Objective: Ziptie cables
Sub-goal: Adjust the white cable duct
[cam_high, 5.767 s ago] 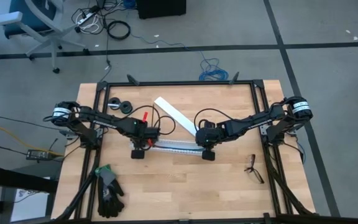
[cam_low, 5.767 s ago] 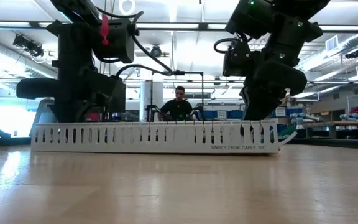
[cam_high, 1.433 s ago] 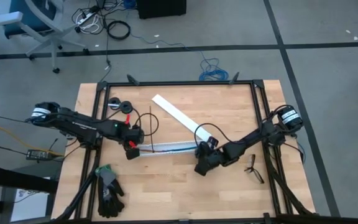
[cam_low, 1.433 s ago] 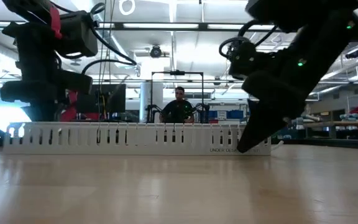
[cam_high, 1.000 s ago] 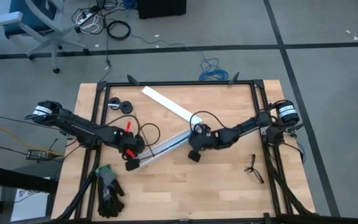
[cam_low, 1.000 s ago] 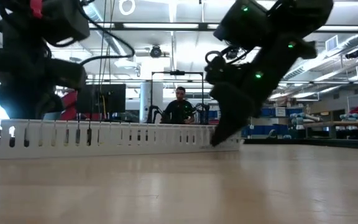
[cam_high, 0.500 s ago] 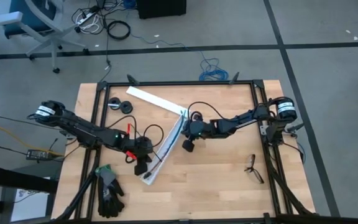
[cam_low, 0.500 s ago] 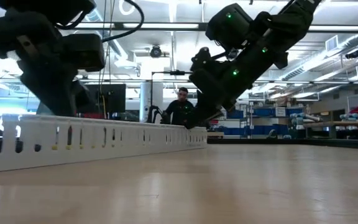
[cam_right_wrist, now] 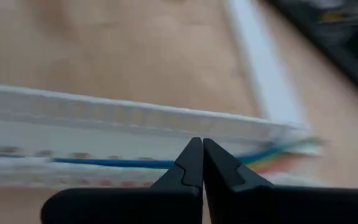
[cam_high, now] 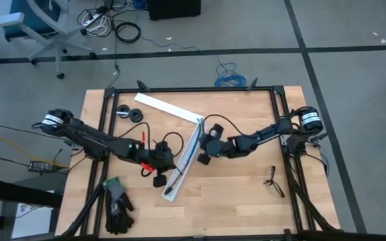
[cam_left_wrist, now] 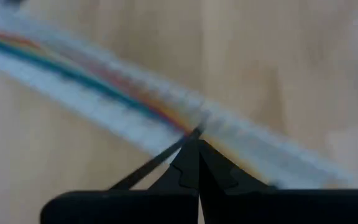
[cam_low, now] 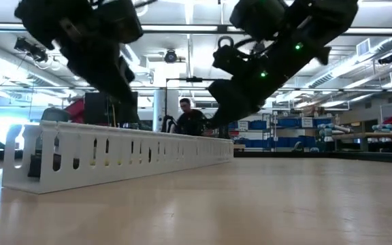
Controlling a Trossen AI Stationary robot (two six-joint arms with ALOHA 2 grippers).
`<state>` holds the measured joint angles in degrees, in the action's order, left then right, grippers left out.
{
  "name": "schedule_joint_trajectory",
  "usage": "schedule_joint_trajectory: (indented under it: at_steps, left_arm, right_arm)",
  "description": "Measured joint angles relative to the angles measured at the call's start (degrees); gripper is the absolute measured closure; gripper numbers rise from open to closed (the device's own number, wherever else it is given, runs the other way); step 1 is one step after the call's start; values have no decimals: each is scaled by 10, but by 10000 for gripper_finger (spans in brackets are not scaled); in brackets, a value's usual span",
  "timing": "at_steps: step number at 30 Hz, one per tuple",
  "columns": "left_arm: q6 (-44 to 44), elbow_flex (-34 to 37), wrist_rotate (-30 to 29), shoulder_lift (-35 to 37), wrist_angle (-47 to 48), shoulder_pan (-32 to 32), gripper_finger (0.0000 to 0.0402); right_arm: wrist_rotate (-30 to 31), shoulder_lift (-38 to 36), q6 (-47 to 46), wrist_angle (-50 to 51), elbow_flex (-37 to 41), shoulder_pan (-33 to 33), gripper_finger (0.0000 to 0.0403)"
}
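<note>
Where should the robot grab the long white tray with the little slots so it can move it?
Probably by a long slotted side wall near one end, coming down from above. The white slotted tray lies flat on the table, running diagonally, with coloured wires inside. Its thin upright walls suit closing fingers, and the left gripper and right gripper already sit near opposite ends.

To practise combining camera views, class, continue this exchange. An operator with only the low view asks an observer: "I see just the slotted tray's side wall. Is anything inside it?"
Observer: Yes, the cables run along inside the slotted tray.
Operator: Is the right gripper open?
Observer: No, the right gripper is shut, pointing at the tray.
Operator: And the left?
Observer: The left gripper is shut too, its tips above the cables.
</note>
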<state>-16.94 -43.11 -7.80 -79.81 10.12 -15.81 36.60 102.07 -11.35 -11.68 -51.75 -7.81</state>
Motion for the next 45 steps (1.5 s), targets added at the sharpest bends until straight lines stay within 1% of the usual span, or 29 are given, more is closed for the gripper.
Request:
schedule_joint_trajectory:
  at_steps: [1,3,7,9,10,12,14,16,18,22,24,27,29,31,34,36,41,45]
  left_arm:
    - [0,-8,-12,5,41,0,401]
    - [-13,-23,-30,6,123,1,401]
    - [-52,-29,-34,6,218,1,401]
    - [-67,-27,-29,5,222,0,401]
    - [-71,-26,-23,5,221,0,401]
    - [-74,-26,-2,-2,204,1,401]
    - [-74,-26,18,-14,183,0,401]
    - [-76,-26,39,-28,159,0,401]
    - [-92,-26,43,-44,157,0,401]
    - [-121,-26,60,-73,118,-1,401]
    - [-128,-25,76,-93,69,-1,401]
    - [-135,-25,91,-123,-9,-2,401]
    - [-143,-26,92,-144,-67,-5,401]
    - [-155,-33,92,-164,-95,-5,401]
    - [-163,-61,89,-198,-118,-9,401]
    - [-163,-92,85,-224,-120,-11,401]
    - [-135,-178,74,-295,-121,-11,401]
    - [-122,-230,46,-334,-120,-12,401]
  right_arm:
    - [27,-3,-16,13,0,-7,403]
    - [52,-14,-65,68,0,-15,403]
    - [26,-32,-181,162,0,-18,403]
    - [8,-34,-215,177,0,-17,403]
    - [-17,-34,-225,181,0,-11,403]
    - [-85,-26,-239,174,0,6,403]
    - [-134,-9,-232,157,0,24,403]
    - [-144,7,-213,141,0,35,403]
    - [-146,18,-192,116,0,43,403]
    - [-167,20,-149,84,0,62,403]
    - [-176,18,-123,66,0,69,403]
    - [-234,19,-99,19,-1,85,403]
    - [-254,19,-92,19,-1,92,403]
    - [-268,19,-79,18,-1,96,403]
    - [-310,19,-65,8,-1,100,403]
    - [-327,26,-61,2,-1,100,403]
    - [-405,58,-34,8,-33,94,403]
    - [-406,67,1,21,-48,81,403]
